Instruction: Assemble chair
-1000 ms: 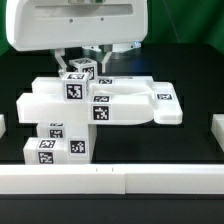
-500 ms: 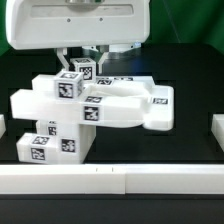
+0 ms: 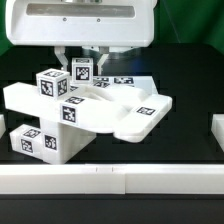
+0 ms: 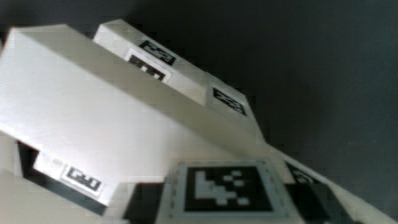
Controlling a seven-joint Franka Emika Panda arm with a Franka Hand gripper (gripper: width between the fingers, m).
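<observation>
While narrowed on its small top cube, the claw (image 3: pixel 83 57) holds the matte white blocky chair (image 3: pixel 85 110) below it, long axis slanting toward the exterior view's right.

The tool (image 3: pixel 83 60) hangs straight down, fingers partly closed.

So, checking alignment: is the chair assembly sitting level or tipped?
Level. The chair assembly sits flat, its end on the exterior view's left above the lower block.
</observation>
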